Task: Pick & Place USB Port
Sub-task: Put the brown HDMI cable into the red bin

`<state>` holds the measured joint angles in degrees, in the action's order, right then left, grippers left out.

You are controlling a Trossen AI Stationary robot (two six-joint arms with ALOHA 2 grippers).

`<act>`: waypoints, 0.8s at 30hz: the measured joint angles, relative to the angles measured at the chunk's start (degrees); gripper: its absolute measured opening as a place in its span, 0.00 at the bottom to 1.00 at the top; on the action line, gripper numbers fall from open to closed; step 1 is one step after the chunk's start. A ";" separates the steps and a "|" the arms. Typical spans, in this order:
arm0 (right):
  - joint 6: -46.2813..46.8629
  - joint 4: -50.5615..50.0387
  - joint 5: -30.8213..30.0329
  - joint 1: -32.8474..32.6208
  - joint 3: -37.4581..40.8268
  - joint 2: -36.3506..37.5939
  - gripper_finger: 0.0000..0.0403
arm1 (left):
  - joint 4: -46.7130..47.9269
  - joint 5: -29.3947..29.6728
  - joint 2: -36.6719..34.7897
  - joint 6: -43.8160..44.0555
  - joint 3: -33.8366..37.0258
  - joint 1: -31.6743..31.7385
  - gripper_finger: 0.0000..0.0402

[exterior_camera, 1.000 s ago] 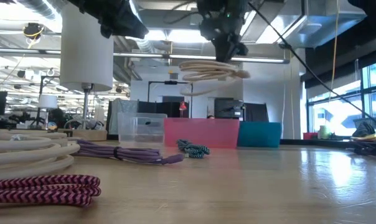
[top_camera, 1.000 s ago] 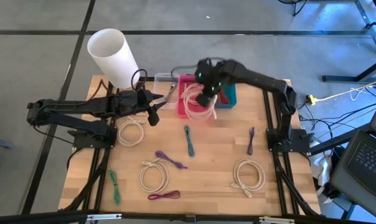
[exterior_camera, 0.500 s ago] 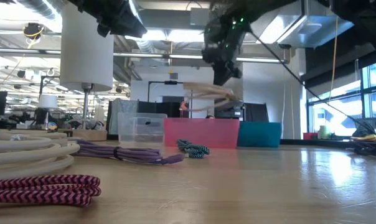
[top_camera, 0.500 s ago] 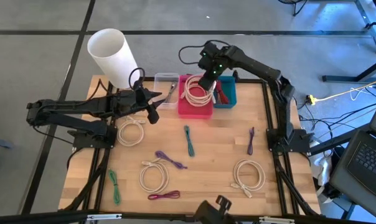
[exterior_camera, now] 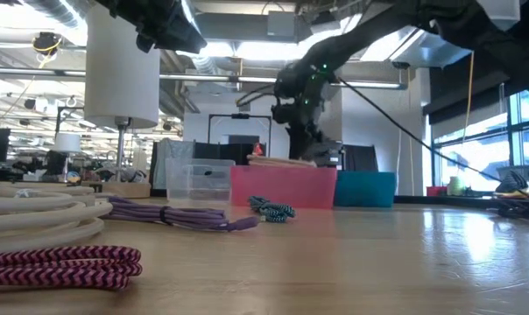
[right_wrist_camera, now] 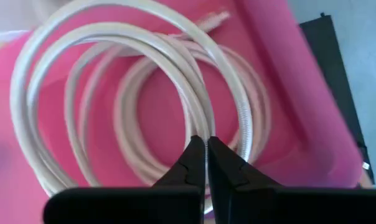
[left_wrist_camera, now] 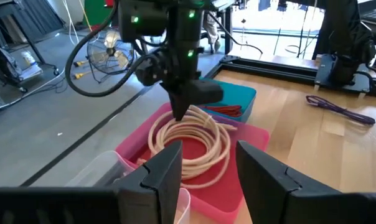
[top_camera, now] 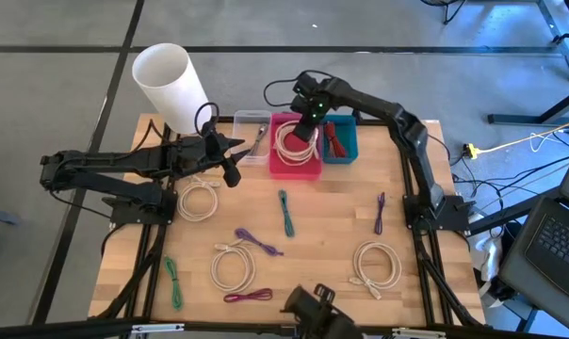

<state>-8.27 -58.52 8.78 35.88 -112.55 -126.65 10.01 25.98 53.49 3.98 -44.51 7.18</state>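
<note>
A cream coiled cable (top_camera: 297, 143) sits in the pink bin (top_camera: 308, 171), with its top showing above the bin's rim in the low view (exterior_camera: 278, 161). My right gripper (top_camera: 310, 120) stands over the coil's far side, pointing down, shut on it (right_wrist_camera: 205, 142). The left wrist view shows it too (left_wrist_camera: 184, 113). My left gripper (top_camera: 231, 158) waits open above the table beside the clear bin (top_camera: 251, 135), fingers apart (left_wrist_camera: 206, 165), touching nothing. My right gripper pinches strands of the cable coil (right_wrist_camera: 189, 123) between its two fingertips, coming from above and pointing down. The held spot is on the coil's far side (left_wrist_camera: 187, 121). The rest of the coil lies in the pink bin (right_wrist_camera: 281, 93).
A teal bin (top_camera: 345, 151) with red cables stands right of the pink bin, and a white cylinder (top_camera: 170, 85) at the far left corner. Loose on the table are cream coils (top_camera: 200, 200) (top_camera: 235, 266) (top_camera: 377, 264) and purple (top_camera: 258, 243), green (top_camera: 285, 213) and magenta (top_camera: 248, 297) cables.
My right gripper has carried the hanging coil from above the pink bin's near right corner toward the far edge and down. The coil, lifted clear a second ago, now lies in the pink bin. The gripper has stayed shut.
</note>
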 joint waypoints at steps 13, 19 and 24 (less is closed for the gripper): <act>-1.90 3.27 -0.61 3.63 0.02 -4.85 0.00 | -0.01 -0.13 0.02 2.98 0.02 0.00 0.36; -3.05 3.62 -0.79 3.61 0.02 -5.83 0.00 | -0.01 -0.15 0.02 2.98 0.04 0.00 0.36; -2.61 4.59 -1.55 3.67 0.02 -5.83 0.06 | -0.01 -2.40 0.02 4.39 0.04 0.00 0.36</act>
<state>-10.87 -53.93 7.22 39.55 -112.53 -132.49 10.00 23.57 53.52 8.36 -44.47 7.18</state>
